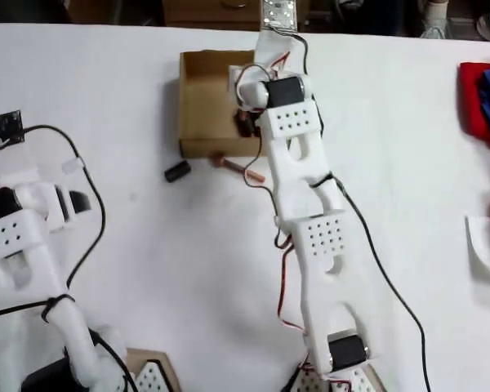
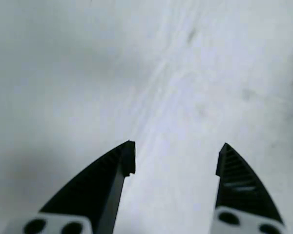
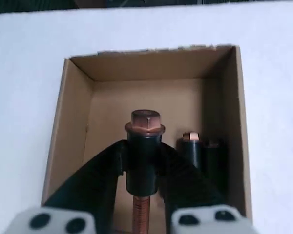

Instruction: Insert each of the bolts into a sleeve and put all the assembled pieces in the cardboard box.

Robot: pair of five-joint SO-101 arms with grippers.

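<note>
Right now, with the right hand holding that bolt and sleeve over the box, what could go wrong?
The right hand grips only the black sleeve; the bolt merely sits through it, so a tilt might let it slide out. Released here, it could land on the assembled pieces already in the cardboard box. The loose bolt and loose sleeve lie beside the box, close to the right arm, which might knock them away.

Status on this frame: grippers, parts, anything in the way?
Right gripper shut on sleeved bolt, over cardboard box. Left gripper open above table. One loose sleeve, one loose bolt beside box. Nothing blocking.
</note>
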